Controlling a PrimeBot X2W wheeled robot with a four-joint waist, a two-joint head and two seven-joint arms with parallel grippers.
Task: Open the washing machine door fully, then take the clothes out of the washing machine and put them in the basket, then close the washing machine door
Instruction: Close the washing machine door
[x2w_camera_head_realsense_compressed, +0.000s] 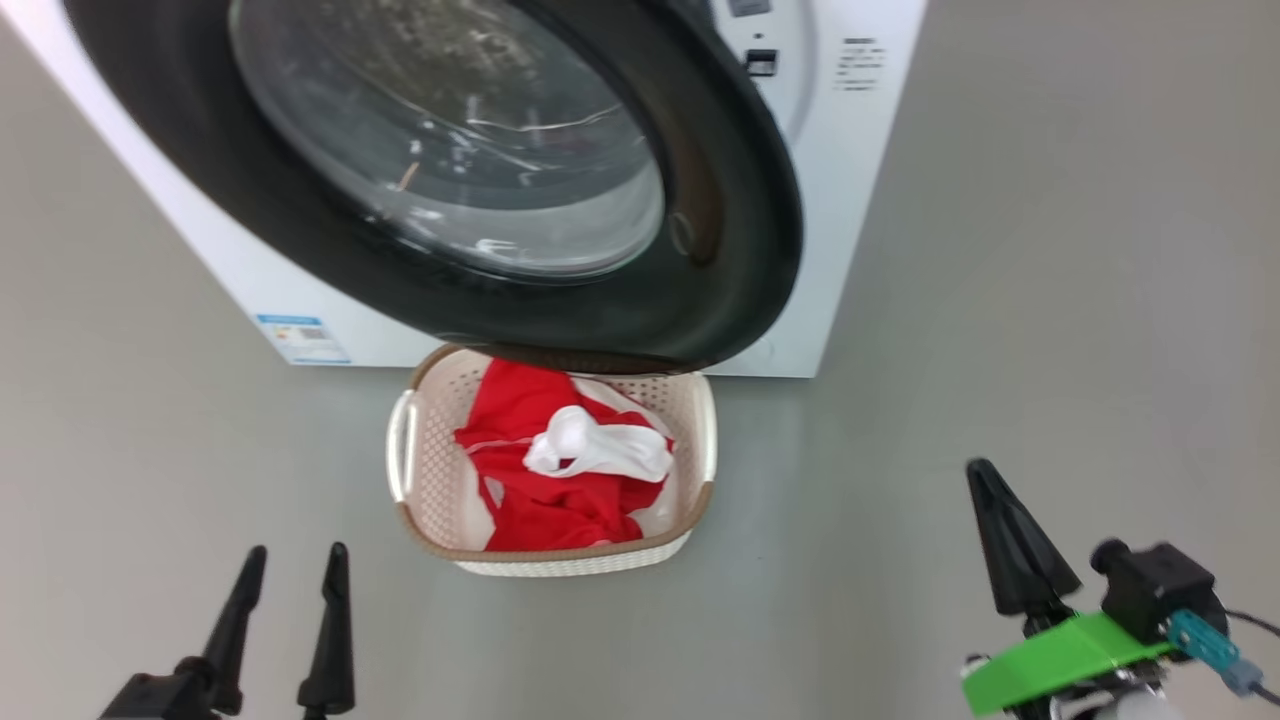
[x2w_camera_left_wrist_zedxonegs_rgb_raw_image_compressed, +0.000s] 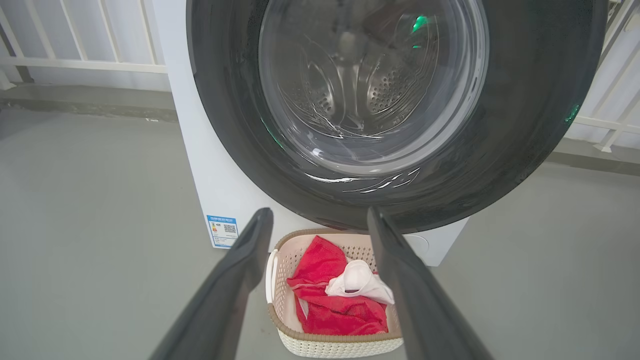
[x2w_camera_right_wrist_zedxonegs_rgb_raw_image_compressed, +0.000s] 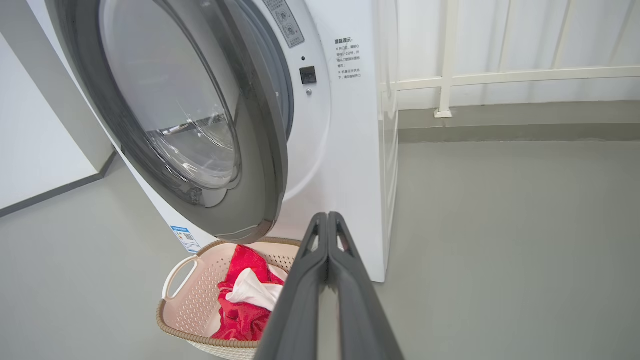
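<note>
**Right fingers pressed together, left fingers spread, clothes in the basket**

Our right gripper (x2w_camera_right_wrist_zedxonegs_rgb_raw_image_compressed: 327, 216) has its two dark fingers pressed flat against each other with nothing between them. It hangs over the grey floor (x2w_camera_head_realsense_compressed: 1050, 300), well apart from the machine. Our left gripper (x2w_camera_head_realsense_compressed: 298, 552) has its fingers spread wide and empty, and it points toward the basket from some way off.

Farther out, between the two grippers, the basket (x2w_camera_head_realsense_compressed: 405, 445) stands on the floor just in front of the washing machine (x2w_camera_head_realsense_compressed: 850, 200). The clothes (x2w_camera_head_realsense_compressed: 540, 500) lie inside it: a crumpled red garment with a white piece bunched on top.

Above the basket, the washing machine door (x2w_camera_head_realsense_compressed: 720, 200) stands ajar. It is hinged on our left, and its free edge has swung away from the white front. In the right wrist view we see a gap between its grey inner frame and the machine. In the head view the lower edge of the black rim overlaps the basket's far rim. Through the glass, in the left wrist view, we make out the perforated steel drum (x2w_camera_left_wrist_zedxonegs_rgb_raw_image_compressed: 350, 85). A small blue label (x2w_camera_head_realsense_compressed: 303, 338) sits low on the machine's front, to our left of the basket, and a white railing (x2w_camera_right_wrist_zedxonegs_rgb_raw_image_compressed: 500, 77) runs behind
</note>
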